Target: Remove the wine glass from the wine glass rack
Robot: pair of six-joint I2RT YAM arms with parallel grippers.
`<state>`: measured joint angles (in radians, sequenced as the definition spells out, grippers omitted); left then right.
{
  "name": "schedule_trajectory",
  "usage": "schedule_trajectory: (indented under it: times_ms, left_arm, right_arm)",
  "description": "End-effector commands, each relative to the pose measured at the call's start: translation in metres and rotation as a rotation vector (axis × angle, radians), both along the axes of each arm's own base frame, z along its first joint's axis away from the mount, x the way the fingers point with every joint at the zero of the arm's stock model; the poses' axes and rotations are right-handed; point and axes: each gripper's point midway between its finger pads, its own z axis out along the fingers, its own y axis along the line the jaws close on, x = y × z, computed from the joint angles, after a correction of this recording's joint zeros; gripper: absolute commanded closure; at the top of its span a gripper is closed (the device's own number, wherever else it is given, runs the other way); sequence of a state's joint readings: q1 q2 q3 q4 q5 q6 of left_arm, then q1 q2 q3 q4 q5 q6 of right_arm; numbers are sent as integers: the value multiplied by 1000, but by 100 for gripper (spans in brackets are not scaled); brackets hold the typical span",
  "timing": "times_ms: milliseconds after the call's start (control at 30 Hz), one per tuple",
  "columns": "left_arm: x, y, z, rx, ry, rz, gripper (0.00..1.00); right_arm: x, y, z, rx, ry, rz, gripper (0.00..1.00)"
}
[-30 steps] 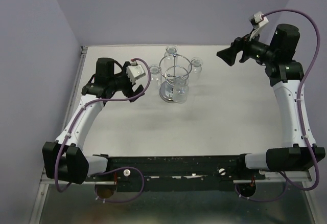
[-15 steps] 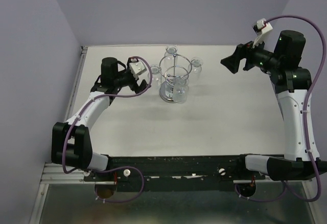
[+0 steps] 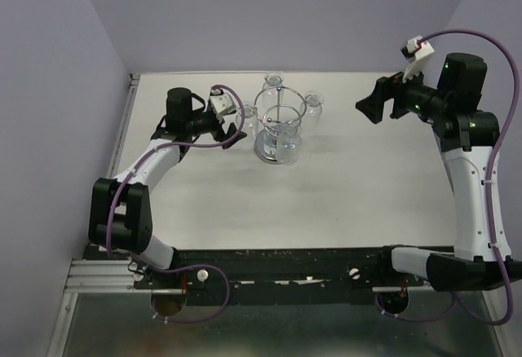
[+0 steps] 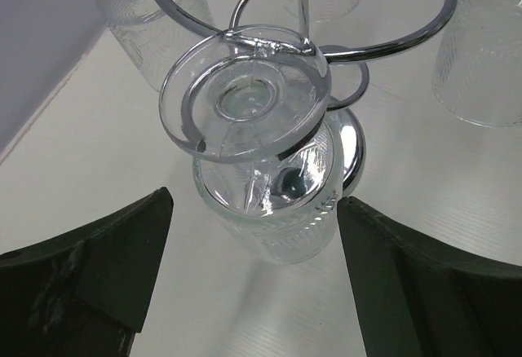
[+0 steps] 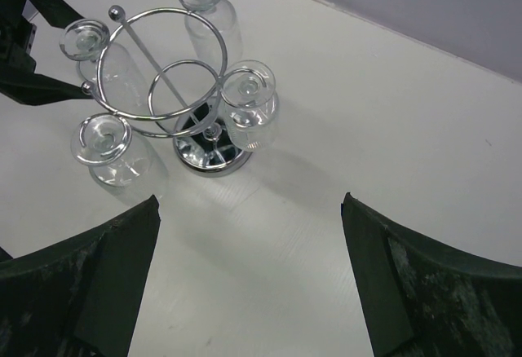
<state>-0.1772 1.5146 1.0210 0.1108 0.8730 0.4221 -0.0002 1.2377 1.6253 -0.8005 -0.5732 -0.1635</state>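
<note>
The wine glass rack (image 3: 277,106) is a chrome wire stand with several clear glasses hanging upside down from its ring. The wine glass (image 3: 247,117) on the rack's left side hangs right in front of my left gripper (image 3: 232,126). In the left wrist view its round foot (image 4: 245,100) rests in a chrome loop and its bowl (image 4: 281,210) reaches down between my open fingers (image 4: 90,275) without touching them. My right gripper (image 3: 369,106) hovers open to the right of the rack, holding nothing. From there I see the rack (image 5: 163,72) and its disc base (image 5: 208,160).
Other glasses hang at the back (image 3: 273,82), right (image 3: 314,103) and front (image 3: 288,141) of the rack. A purple wall runs along the back and left of the white table (image 3: 342,202).
My left arm has stretched forward and carried its open gripper right, up to the left-side glass. The right arm shifted slightly right.
</note>
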Motion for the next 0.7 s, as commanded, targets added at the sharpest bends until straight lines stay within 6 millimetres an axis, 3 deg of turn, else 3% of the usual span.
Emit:
schedule_trajectory:
  times_ms: [0, 667]
  left_arm:
    - [2, -17, 18, -64, -24, -72, 1]
    - [3, -44, 7, -103, 71, -104, 1]
  right_arm:
    - [1, -3, -6, -20, 27, -5, 0]
    - [-4, -3, -19, -18, 54, -4, 0]
